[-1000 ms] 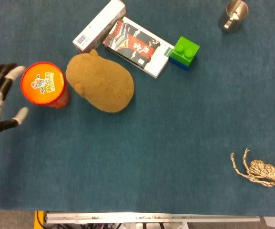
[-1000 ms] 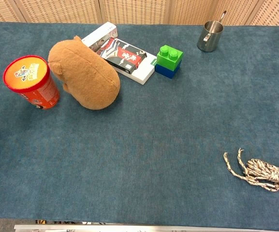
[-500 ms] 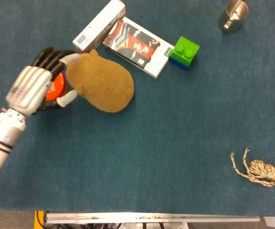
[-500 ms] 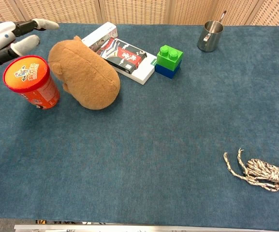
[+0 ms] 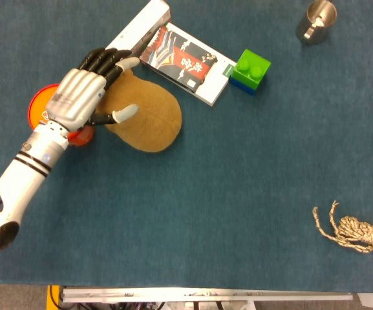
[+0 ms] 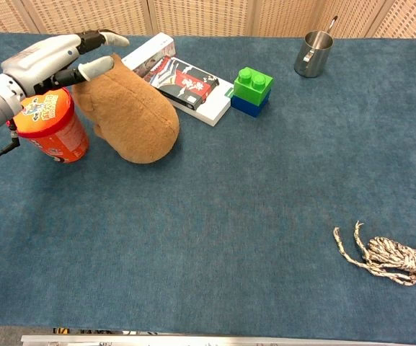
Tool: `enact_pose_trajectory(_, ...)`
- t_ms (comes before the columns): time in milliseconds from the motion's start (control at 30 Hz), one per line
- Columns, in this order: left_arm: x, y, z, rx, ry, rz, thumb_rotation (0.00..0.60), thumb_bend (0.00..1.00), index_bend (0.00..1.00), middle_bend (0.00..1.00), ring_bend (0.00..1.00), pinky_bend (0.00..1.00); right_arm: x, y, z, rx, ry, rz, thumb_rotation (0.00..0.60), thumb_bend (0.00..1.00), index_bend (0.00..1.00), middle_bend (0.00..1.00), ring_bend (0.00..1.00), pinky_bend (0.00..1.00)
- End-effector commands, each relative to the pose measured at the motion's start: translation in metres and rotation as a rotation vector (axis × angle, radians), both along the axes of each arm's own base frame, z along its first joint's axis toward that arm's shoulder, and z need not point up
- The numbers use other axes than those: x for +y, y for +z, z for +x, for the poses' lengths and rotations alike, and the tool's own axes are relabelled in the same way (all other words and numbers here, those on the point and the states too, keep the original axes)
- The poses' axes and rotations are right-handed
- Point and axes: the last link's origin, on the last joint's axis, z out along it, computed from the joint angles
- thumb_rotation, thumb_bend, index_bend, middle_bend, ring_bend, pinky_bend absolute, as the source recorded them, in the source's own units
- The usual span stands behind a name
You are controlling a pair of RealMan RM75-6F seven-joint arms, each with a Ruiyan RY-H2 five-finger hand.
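Note:
My left hand [image 5: 86, 93] hovers open over the left end of a brown plush toy [image 5: 149, 119], fingers spread and pointing toward the far side. In the chest view the left hand [image 6: 56, 61] is above the plush toy [image 6: 132, 115] and above an orange cup with a printed lid [image 6: 49, 133]. From the head view the orange cup [image 5: 37, 106] is mostly hidden under my wrist. I cannot tell whether the fingers touch the plush. My right hand is out of sight in both views.
Behind the plush lie a white carton [image 5: 138, 29] and a flat box with red and black print [image 5: 186, 61]. A green and blue brick [image 5: 251, 70] sits to their right, a metal cup [image 5: 315, 20] at the far right, a rope bundle [image 5: 361, 234] near the front right.
My left hand has swept from the table's left edge rightward, past the orange cup, to above the plush toy's left end. The objects have not moved.

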Motion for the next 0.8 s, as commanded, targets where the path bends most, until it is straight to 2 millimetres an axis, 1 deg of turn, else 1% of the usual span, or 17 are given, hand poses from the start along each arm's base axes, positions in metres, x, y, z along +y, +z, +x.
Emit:
enact_pose_trajectory(33,0.008,-0.007,0.002,0.033,-0.007,0.01,0.0,0.09,0.11,0.08,0.04,0.0,0.0,0.0,-0.002,-0.001,-0.007,-0.001,0.6,0.25,0.28,0.32,0.21,0.27)
enact_pose_trajectory(300,0.017,-0.027,0.004,0.085,-0.001,-0.006,0.0,0.09,0.11,0.08,0.04,0.0,-0.003,-0.003,-0.009,-0.01,-0.028,0.01,0.6,0.25,0.28,0.32,0.21,0.27)
enact_pose_trajectory(467,0.018,-0.034,0.005,0.13,-0.028,0.002,0.0,0.09,0.1,0.07,0.04,0.0,-0.004,-0.004,-0.012,-0.015,-0.034,0.017,0.6,0.25,0.28,0.32,0.21,0.27)
enact_pose_trajectory(600,0.013,-0.035,0.006,0.118,-0.023,0.004,0.0,0.09,0.1,0.07,0.04,0.0,-0.003,-0.003,-0.014,-0.018,-0.035,0.017,0.6,0.25,0.28,0.32,0.21,0.27)
enact_pose_trajectory(800,-0.002,-0.031,0.003,0.124,-0.015,-0.008,0.0,0.09,0.1,0.07,0.04,0.0,0.001,0.0,-0.017,-0.023,-0.039,0.006,0.6,0.25,0.28,0.32,0.21,0.27)
